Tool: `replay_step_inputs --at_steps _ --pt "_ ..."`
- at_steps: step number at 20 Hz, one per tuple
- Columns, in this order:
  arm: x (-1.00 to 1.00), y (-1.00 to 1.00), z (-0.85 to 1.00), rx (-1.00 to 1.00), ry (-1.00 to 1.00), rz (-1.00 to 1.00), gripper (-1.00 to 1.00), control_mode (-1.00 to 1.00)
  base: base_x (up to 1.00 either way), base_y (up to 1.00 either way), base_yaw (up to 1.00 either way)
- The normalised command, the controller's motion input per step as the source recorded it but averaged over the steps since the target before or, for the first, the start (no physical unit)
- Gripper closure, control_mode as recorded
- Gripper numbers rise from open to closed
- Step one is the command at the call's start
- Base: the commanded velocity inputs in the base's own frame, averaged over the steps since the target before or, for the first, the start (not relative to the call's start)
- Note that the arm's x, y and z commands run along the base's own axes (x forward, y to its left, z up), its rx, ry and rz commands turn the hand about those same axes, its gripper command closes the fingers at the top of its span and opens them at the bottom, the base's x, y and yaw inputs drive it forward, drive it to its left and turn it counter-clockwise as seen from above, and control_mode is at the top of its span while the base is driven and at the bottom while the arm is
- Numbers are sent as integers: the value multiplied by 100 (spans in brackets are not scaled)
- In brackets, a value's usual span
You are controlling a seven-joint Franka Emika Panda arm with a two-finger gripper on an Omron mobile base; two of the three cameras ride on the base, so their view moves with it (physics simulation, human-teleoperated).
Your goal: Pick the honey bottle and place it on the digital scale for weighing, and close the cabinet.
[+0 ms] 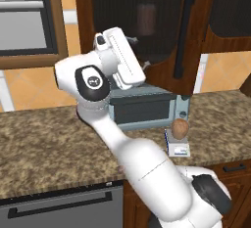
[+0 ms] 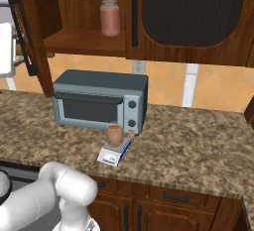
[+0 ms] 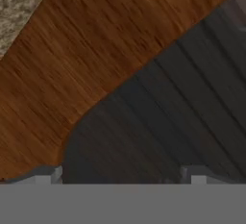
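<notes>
Sitting on the digital scale (image 2: pixel 113 154), the honey bottle (image 2: pixel 115 135); gripper (image 3: pixel 120 172) spread wide against the cabinet (image 3: pixel 96 50) door.

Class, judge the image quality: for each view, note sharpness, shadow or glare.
Left base view: the honey bottle looks soft-edged, no glare. Right base view: even flat light, faint shadow beneath the toaster oven. Hand view: the cabinet door is blurry, its glass ribs smeared.

A home kitchen: a speckled granite countertop (image 2: pixel 198 141) carries a blue-grey toaster oven (image 2: pixel 99 101), with dark wooden wall cabinets (image 2: pixel 198 22) at twelve o'clock (glass-panelled doors), drawers (image 2: pixel 168 195) beneath, and orange tiled wall (image 2: pixel 163 84) behind.
</notes>
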Motion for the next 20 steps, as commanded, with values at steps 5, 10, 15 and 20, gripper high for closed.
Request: replay_step_inputs --at_steps 5,10,15,20 --pt "48 -100 -9 15 3 15 -100 -100 0 0 0" --pt "36 -100 0 17 7 20 -100 -100 0 0 0" --pt "84 -100 -10 15 3 31 -100 -100 0 0 0" --pt "81 -100 -43 9 0 40 -100 -100 0 0 0"
